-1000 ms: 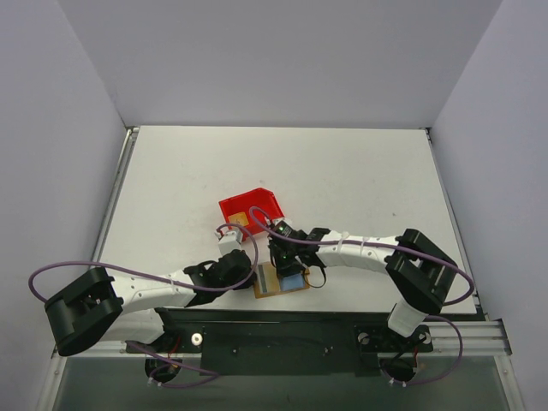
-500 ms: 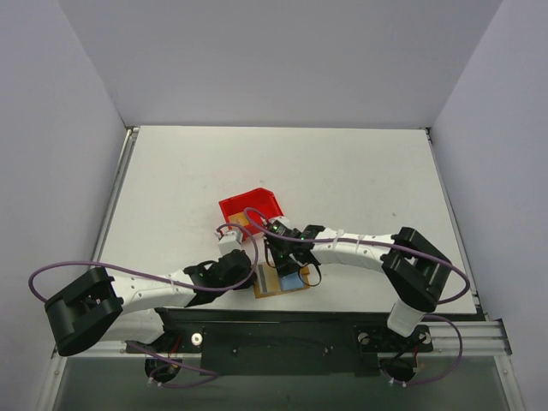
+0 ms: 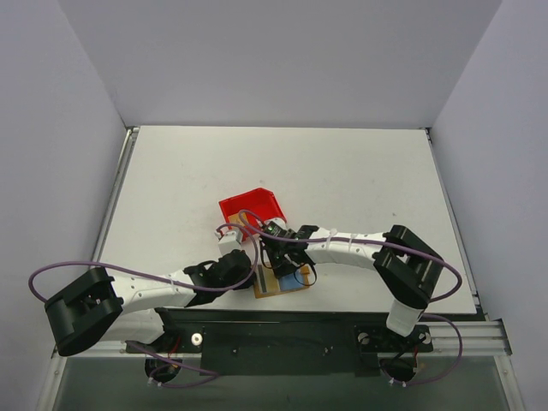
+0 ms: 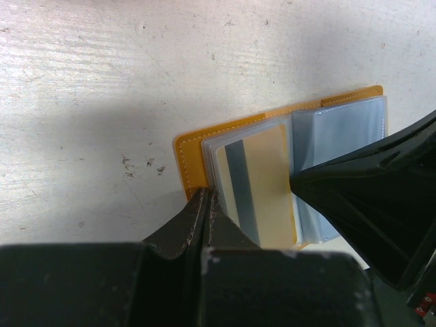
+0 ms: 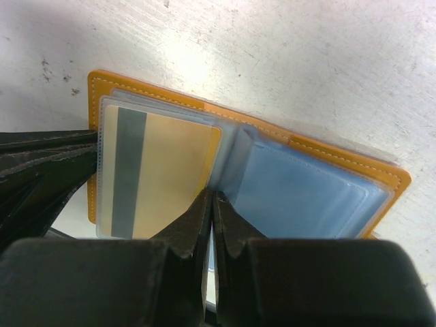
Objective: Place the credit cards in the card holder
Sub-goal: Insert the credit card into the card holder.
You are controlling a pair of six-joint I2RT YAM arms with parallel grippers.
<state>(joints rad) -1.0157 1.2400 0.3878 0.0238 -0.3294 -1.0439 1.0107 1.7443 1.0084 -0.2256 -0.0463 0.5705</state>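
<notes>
card holder (image 3: 282,289): lies open and flat on the white surface (image 3: 360,188), close to its near edge, between the two pincers
cover: orange-tan, with pale stitching along the border; clear plastic sleeves lie over the inside
half toward the left arm: a credit card (image 5: 174,170) sits inside the clear sleeve, golden-tan with a grey stripe running down one side
half toward the right arm: a light blue panel shows through the glossy, slightly wrinkled sleeves
left pincer (image 4: 204,199): fingers pressed together with no gap, tips touching the holder's outer edge beside the card's striped side; whether they pinch a sleeve edge cannot be told
right pincer (image 5: 211,201): fingers pressed together, tips down at the middle fold, about midway along the card's inner edge and touching the sleeves – nothing seen between them
arms: both reach inward low over the surface, and their tips meet the holder from opposite sides
red bin (image 3: 257,204): stands just behind the holder, farther from the arm bases; a small tan patch shows at its near side, too small to identify
</notes>
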